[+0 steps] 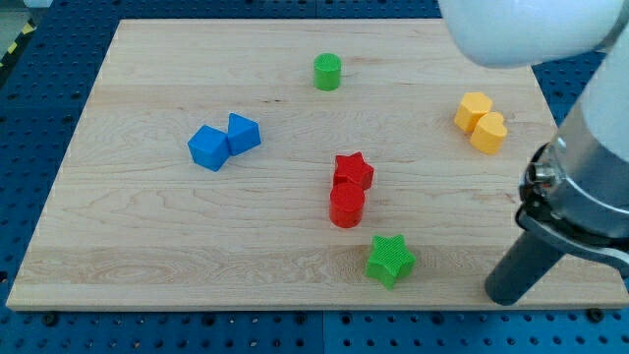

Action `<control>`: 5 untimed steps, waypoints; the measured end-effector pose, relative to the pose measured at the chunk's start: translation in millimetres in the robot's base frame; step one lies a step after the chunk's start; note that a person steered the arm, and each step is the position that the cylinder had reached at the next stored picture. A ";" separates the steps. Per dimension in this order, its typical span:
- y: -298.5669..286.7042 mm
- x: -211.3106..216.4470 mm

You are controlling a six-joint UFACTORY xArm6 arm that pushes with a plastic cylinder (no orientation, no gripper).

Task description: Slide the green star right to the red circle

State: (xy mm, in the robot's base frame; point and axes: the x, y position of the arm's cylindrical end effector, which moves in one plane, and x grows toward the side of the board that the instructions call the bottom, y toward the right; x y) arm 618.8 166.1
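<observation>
While my tip moves right of it, green star lies untouched; nothing held.

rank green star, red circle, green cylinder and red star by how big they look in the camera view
1. green star, largest, though it lies lowest in the view and may simply be nearer
2. red star and red circle, too alike to rank; they touch
3. green cylinder, smallest, near the view's top
</observation>
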 end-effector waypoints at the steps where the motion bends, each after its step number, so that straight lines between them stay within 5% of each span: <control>1: -66.8 -0.4; 3: -164.6 -0.5; 5: -143.7 -8.4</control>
State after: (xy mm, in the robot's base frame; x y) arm 610.4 22.4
